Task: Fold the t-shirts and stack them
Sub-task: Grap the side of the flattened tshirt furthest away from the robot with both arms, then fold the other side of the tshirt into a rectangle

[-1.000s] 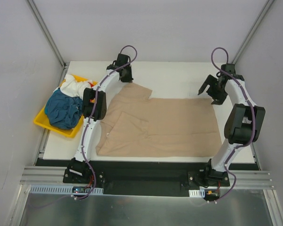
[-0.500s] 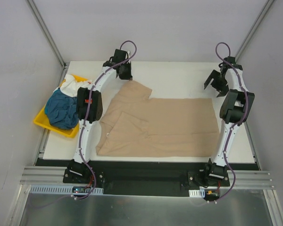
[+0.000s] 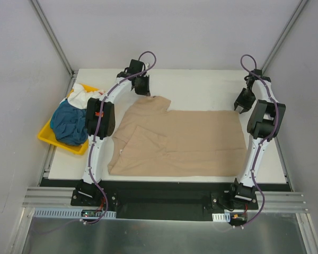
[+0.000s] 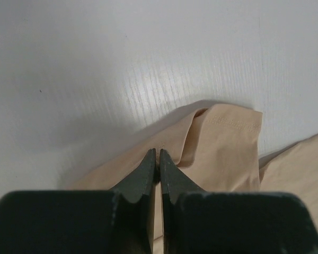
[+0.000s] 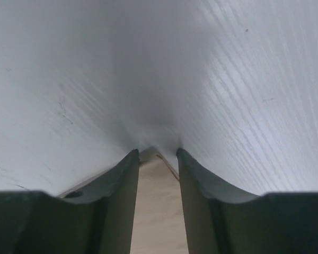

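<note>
"Where could a hand get through here?"

"Along the far side. The white tabletop point(image 3: 201, 84) lies open between the two arms, beyond the tan-beige cloth t-shirt point(image 3: 196, 140)."

"And on the left?"

"Tight. The shallow yellow plastic tray point(image 3: 46, 138), heaped with a teal-blue cloth t-shirt point(image 3: 69, 126) and a white cloth t-shirt point(image 3: 84, 96), sits at that edge. The white left arm point(image 3: 95, 153) arches just beside it. The white right arm point(image 3: 253, 159) stands along the right edge, near the grey wall point(image 3: 307, 121)"

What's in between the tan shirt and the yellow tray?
The top view shows a bare strip of white table between the tan t-shirt and yellow tray, with the left arm reaching over it.
</note>
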Robot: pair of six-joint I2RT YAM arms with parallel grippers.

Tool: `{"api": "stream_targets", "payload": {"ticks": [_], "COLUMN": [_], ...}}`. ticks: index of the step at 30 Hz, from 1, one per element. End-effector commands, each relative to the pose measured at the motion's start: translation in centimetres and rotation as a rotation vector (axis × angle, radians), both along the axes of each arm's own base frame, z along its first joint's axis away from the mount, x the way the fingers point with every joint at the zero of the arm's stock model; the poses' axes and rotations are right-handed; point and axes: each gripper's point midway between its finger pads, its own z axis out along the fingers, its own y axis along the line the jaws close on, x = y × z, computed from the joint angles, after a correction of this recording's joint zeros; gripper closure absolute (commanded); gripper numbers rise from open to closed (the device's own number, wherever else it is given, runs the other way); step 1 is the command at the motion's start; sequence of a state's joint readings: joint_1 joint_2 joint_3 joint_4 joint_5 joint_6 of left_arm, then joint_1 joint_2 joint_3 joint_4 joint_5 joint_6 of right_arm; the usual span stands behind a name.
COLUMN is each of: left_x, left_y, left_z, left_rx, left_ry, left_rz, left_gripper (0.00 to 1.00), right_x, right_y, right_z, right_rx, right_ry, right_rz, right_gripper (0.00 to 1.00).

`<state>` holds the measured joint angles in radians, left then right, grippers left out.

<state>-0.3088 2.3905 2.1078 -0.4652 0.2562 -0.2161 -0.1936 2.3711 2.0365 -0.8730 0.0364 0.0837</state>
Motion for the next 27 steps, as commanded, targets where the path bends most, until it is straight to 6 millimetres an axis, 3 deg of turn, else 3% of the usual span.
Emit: {"api": "stream_targets", "payload": {"ticks": [1, 10, 17, 20, 21, 22, 24, 25, 27], "left_x": [-0.6, -1.2, -2.1, -3.1, -3.4, -4.2, -4.9, -5.7, -6.3], "left_y": [-0.7, -0.6, -1.0, -1.0, -1.1, -1.1, -1.3, -1.3, -1.2], "left_z": [5.1, 5.5, 7.1, 7.5, 8.2, 7.4, 7.6, 7.6, 8.7], "left_rx": [-0.031, -0.034, -0.07, -0.087, -0.101, -0.105, -0.122, -0.123, -0.125], "left_ry": [-0.088, -0.089, -0.096, -0.084, -0.092, -0.066, -0.064, -0.057, -0.084], "left_rz": [-0.05, -0.054, -0.077, -0.081, -0.083, -0.082, -0.09, -0.086, -0.076], "left_gripper": [1.0, 1.0, 1.0, 1.0, 1.0, 1.0, 1.0, 1.0, 1.0], "right_x": [-1.7, -0.5, 1.5, 0.8, 0.9, -0.2, -0.7, -1.7, -2.4], "right_y": [0.0, 1.3, 3.3, 3.8, 3.5, 3.7, 4.1, 4.3, 3.8], "right_z": [0.8, 0.9, 4.3, 5.8, 7.5, 6.8, 8.2, 7.5, 7.9], "right_rx": [-0.031, 0.024, 0.046, 0.006, -0.032, -0.035, -0.041, -0.033, -0.065], "right_ry": [0.03, -0.008, -0.135, -0.177, -0.225, -0.2, -0.24, -0.219, -0.218], "right_rz": [-0.006, 0.028, 0.145, 0.2, 0.197, 0.2, 0.203, 0.198, 0.177], "right_gripper": [0.66, 0.99, 0.99, 0.99, 0.99, 0.99, 0.99, 0.99, 0.99]}}
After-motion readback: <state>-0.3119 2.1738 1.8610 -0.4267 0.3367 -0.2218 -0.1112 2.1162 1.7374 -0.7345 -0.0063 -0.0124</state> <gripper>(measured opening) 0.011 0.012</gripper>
